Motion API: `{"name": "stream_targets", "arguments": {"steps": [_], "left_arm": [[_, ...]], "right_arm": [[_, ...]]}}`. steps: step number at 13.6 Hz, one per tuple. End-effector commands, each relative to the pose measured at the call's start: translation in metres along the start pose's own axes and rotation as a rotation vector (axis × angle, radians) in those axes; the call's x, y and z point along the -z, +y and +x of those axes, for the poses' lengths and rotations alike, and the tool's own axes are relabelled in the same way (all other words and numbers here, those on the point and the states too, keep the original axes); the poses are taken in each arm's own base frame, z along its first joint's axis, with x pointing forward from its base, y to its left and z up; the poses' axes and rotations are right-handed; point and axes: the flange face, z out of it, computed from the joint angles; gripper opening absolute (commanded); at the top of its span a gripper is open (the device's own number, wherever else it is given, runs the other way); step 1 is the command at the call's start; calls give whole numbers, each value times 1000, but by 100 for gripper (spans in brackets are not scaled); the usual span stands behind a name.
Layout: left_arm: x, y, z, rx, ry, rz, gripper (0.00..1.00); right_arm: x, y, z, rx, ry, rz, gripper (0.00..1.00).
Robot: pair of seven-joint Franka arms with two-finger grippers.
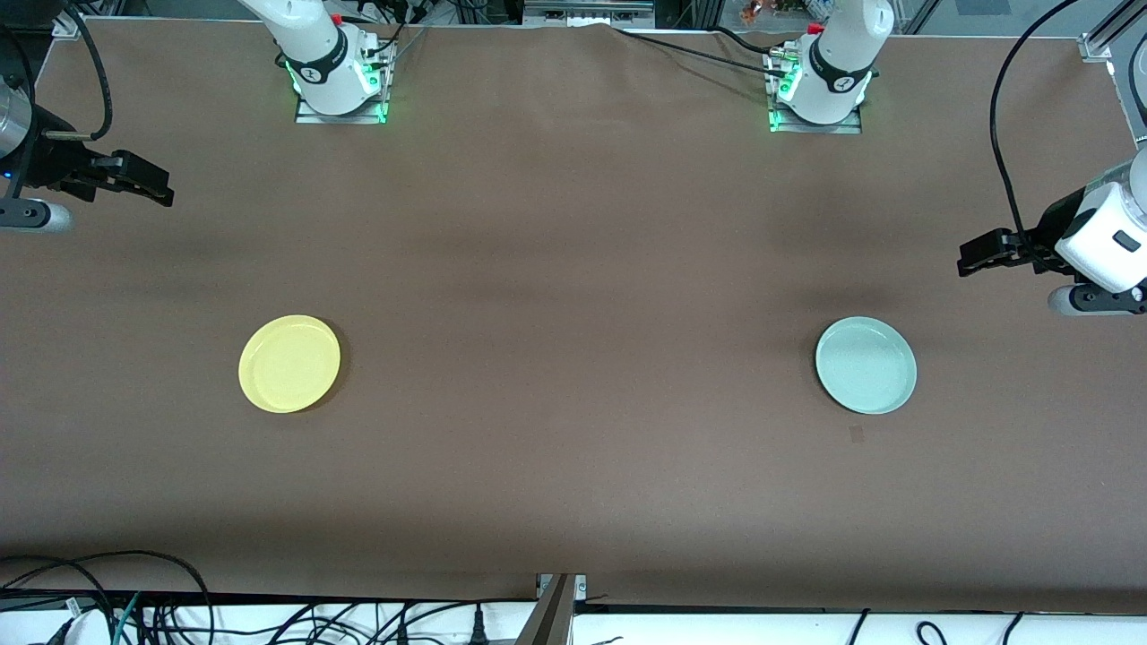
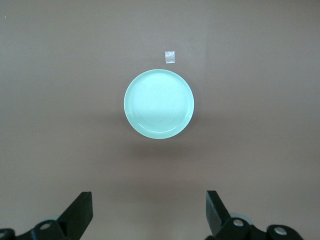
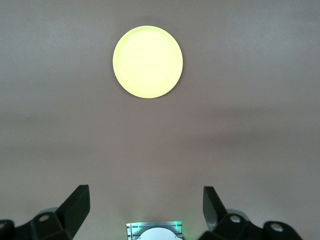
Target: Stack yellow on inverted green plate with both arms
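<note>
The yellow plate (image 1: pixel 289 363) lies flat on the brown table toward the right arm's end; it also shows in the right wrist view (image 3: pixel 147 61). The pale green plate (image 1: pixel 866 365) lies flat toward the left arm's end, hollow side up as far as I can tell, and shows in the left wrist view (image 2: pixel 159 104). My right gripper (image 1: pixel 164 192) (image 3: pixel 146 195) is open and empty, held high over the table's edge at its own end. My left gripper (image 1: pixel 965 260) (image 2: pixel 150 200) is open and empty, held high over its own end, apart from the green plate.
A small piece of tape (image 1: pixel 856 434) lies on the table next to the green plate, nearer the front camera. The arm bases (image 1: pixel 339 85) (image 1: pixel 817 94) stand along the table's top edge. Cables hang at the table's ends and under its front edge.
</note>
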Motion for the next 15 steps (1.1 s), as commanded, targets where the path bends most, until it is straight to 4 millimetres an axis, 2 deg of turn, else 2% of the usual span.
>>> {"name": "stream_targets", "arguments": {"steps": [1, 6, 9, 13, 15], "left_arm": [[2, -3, -6, -14, 11, -30, 100], [-3, -6, -3, -10, 3, -33, 100], [-13, -25, 7, -1, 17, -38, 100], [-53, -78, 28, -67, 17, -150, 100], [-85, -89, 38, -46, -15, -205, 100]], "right_arm": [[5, -4, 0, 5, -3, 7, 100], [3, 2, 1, -4, -7, 9, 100], [3, 2, 1, -5, -7, 10, 100], [2, 10, 2, -21, -9, 11, 100], [1, 9, 2, -21, -13, 25, 100]]}}
